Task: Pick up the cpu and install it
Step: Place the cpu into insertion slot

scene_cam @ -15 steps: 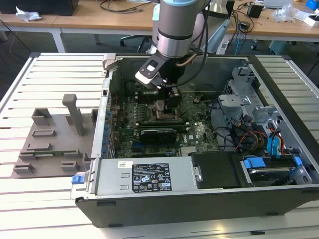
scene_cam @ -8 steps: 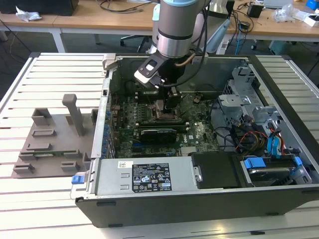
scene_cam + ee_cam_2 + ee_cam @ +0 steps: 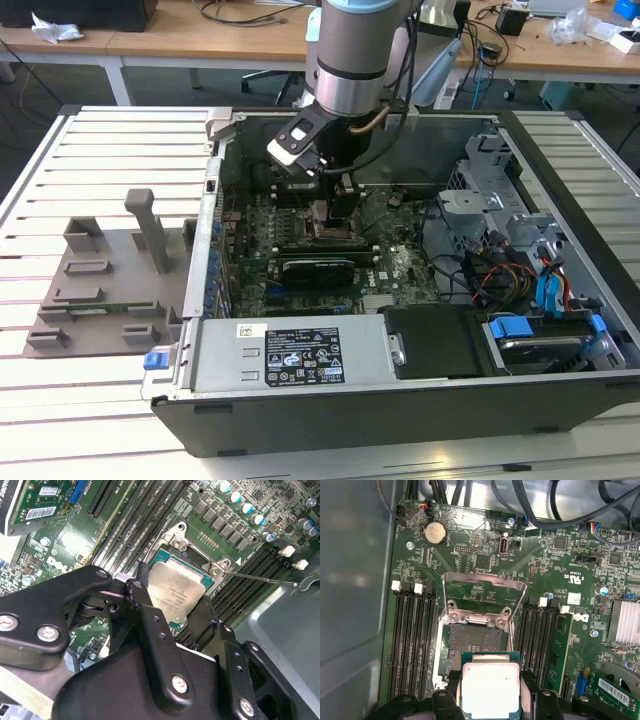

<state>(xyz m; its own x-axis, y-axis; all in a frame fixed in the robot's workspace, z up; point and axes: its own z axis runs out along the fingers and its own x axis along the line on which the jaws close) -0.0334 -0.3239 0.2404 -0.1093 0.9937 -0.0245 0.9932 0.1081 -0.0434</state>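
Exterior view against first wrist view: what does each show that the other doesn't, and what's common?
Exterior view: the grey fixture tray on the exterior view's left of the open computer case, and the arm. First wrist view: the cpu clamped in the pincer near the bare socket, load plate raised. Both: the motherboard, with the pincer above it.

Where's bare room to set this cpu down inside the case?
The open socket, between the memory slots by the held cpu, is bare. Cables crowd the drive bays at the exterior view's right. Outside the case, the slatted table around the tray is free.
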